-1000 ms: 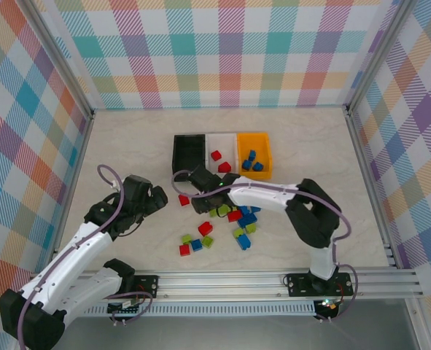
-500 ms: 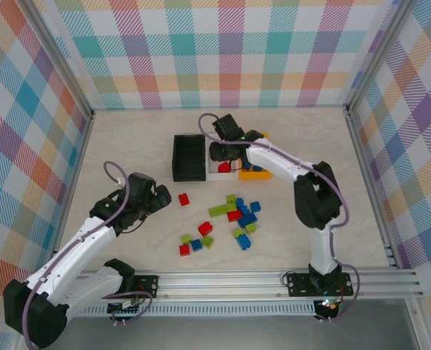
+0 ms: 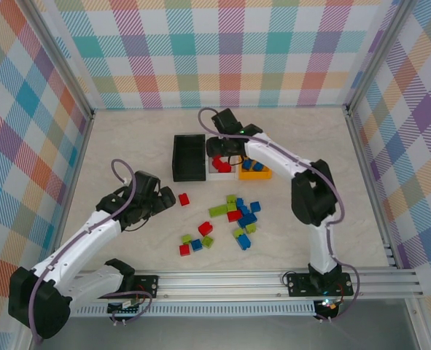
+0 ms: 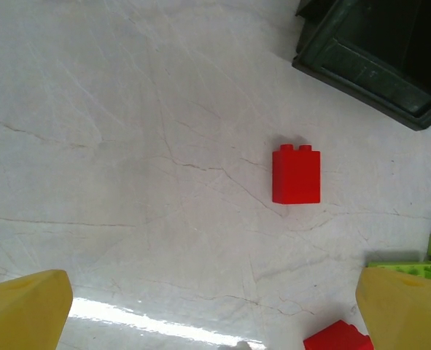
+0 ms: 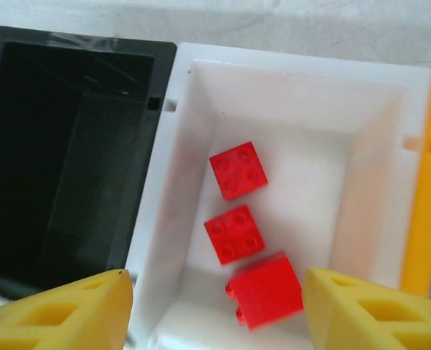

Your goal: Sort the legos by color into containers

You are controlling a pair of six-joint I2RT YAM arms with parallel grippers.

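A white rectangular plastic bin (image 3: 214, 173) lies mostly hidden beneath the right tool (image 3: 224, 153). By the right finger of the left tool (image 4: 215, 310), a red plastic brick (image 4: 338, 337) is cut off at the view's lower edge.

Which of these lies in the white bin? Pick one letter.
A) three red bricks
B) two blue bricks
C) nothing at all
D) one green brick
A: the right wrist view shows three red bricks lying inside the white bin, with no other color among them.

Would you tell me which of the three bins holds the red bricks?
The white middle bin: three red bricks lie in it, whereas the orange bin holds blue ones.
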